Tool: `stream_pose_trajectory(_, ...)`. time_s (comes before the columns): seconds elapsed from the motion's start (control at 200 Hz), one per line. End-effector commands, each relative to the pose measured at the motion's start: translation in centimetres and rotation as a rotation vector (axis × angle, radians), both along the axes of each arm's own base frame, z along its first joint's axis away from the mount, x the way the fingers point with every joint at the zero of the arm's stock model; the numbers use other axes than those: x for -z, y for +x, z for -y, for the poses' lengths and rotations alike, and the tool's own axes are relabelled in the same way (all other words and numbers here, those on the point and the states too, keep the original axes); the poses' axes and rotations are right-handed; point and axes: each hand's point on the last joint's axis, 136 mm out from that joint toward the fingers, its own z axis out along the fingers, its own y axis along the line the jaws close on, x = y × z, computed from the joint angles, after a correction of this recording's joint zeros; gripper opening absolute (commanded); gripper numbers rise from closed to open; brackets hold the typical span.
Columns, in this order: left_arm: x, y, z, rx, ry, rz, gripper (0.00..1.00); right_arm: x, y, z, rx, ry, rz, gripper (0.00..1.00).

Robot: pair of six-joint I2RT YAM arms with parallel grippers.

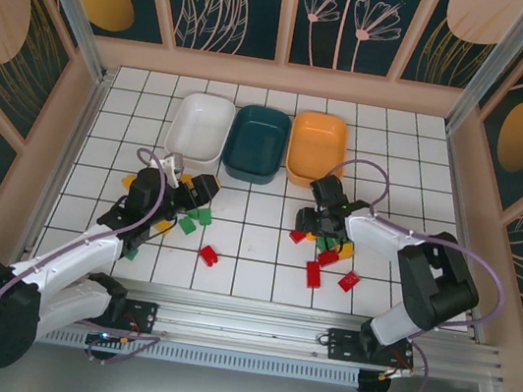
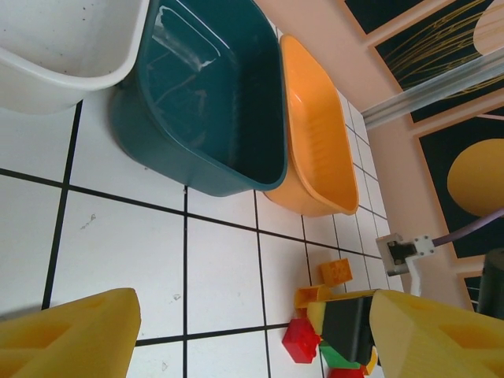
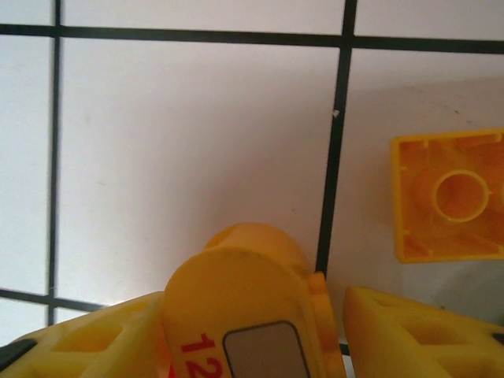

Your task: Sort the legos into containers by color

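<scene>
Judged to be at the pick-up step, very early in the sort: nothing to see inside the white tray (image 1: 201, 127), teal tray (image 1: 257, 141) or orange tray (image 1: 317, 145), set touching side by side at 12 o'clock along the far wall (image 1: 280, 78). Bricks (image 1: 329, 258) scattered on the tiles (image 1: 257, 225) in two clusters, at 8 o'clock and at 4 o'clock, plus a lone red brick (image 1: 208, 255) near 6 o'clock.

Over the 4 o'clock cluster, right gripper (image 1: 324, 216) with a yellow piece (image 3: 240, 291) between its fingers (image 3: 87, 342); hard to tell whether clamped or merely straddled. At 2 o'clock from it in the wrist view, an upturned yellow brick (image 3: 449, 197). Left gripper (image 1: 201, 188) at 8 o'clock spread wide, holding nothing.

Next, probably: confirm the pinch, lift straight up clear of neighbouring bricks, carry toward 12 o'clock to the orange tray, near and directly ahead. Open tiles between clusters and trays; side walls (image 1: 462, 188) well off. Worth watching: the tray rim and the cable loop (image 1: 365, 168) on the right arm (image 1: 428, 272).
</scene>
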Motion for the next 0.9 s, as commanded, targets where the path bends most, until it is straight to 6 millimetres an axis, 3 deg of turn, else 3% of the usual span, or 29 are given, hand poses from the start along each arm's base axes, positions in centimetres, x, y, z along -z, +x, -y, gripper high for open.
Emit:
stream_pose_trajectory(0.0, -0.1, -0.1, 0.1, -0.001, -0.01, 0.006, 0.77, -0.1, 0.8, 0.4, 0.006, -0.069, 0.027, 0.53)
stream_pose_trajectory(0.21, -0.2, 0.0, 0.1, -0.007, -0.012, 0.01, 0.77, -2.3, 1.6, -0.5, 0.008, -0.012, 0.09, 0.31)
stream_pose_trajectory(0.36, 0.2, 0.1, 0.1, -0.008, -0.009, 0.001, 0.77, -4.3, 2.8, -1.0, 0.018, 0.013, 0.146, 0.24)
stream_pose_trajectory(0.52, 0.5, 0.0, -0.1, -0.017, -0.013, -0.003, 0.79, -9.3, 4.6, -1.7, 0.03, 0.073, 0.259, 0.22)
stream_pose_trajectory(0.626, 0.5, -0.2, -0.6, -0.048, -0.04, 0.009, 0.82, -13.3, 7.2, -1.8, 0.057, 0.1, 0.359, 0.22)
stream_pose_trajectory(0.686, 0.3, -0.2, -1.0, -0.072, -0.052, 0.02, 0.83, -14.5, 10.4, 0.1, 0.121, 0.115, 0.395, 0.22)
stream_pose_trajectory(0.761, 0.2, -0.4, -1.4, -0.094, -0.06, 0.018, 0.84, -14.2, 13.6, 1.2, 0.153, 0.125, 0.391, 0.22)
stream_pose_trajectory(0.891, 0.5, -1.0, -1.8, -0.103, -0.053, -0.001, 0.84, -11.3, 18.5, 1.8, 0.159, 0.072, 0.332, 0.22)
